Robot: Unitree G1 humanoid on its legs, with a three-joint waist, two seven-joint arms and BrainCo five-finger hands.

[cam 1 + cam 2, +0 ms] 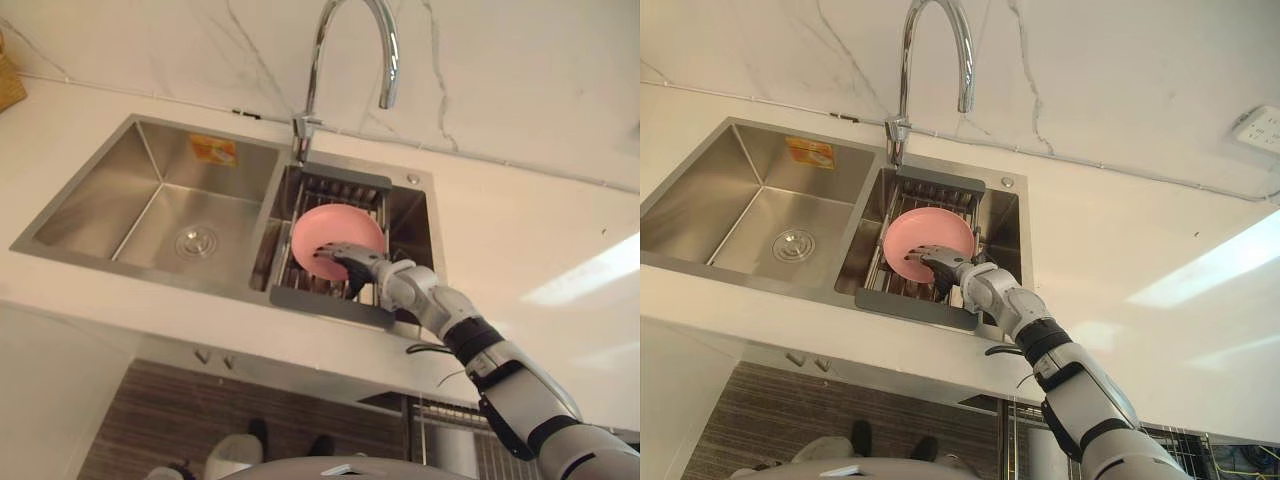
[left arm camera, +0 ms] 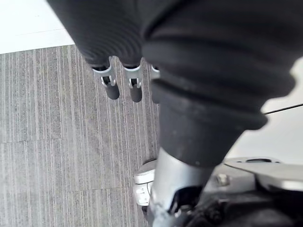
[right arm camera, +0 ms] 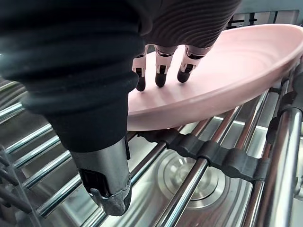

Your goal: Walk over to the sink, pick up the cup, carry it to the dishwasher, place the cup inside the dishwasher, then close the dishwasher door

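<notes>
A shallow pink dish (image 1: 335, 230) leans in the dark-framed wire rack (image 1: 330, 298) over the sink's right basin; I see no cup. My right hand (image 1: 352, 262) reaches in from the right onto the dish's near edge. In the right wrist view its fingers (image 3: 161, 71) hang nearly straight over the inside of the pink dish (image 3: 236, 61), tips at its surface. The thumb (image 3: 106, 184) sits below the rim, apart from it, above the rack bars (image 3: 208, 158). My left hand (image 2: 123, 80) hangs over the wood floor, fingers relaxed and holding nothing.
A tall curved faucet (image 1: 345, 50) rises behind the steel double sink; its left basin (image 1: 150, 215) has a round drain. White countertop lies all round. Below the counter's front edge at the right a wire rack (image 1: 450, 425) shows. A wall socket (image 1: 1258, 128) is at the far right.
</notes>
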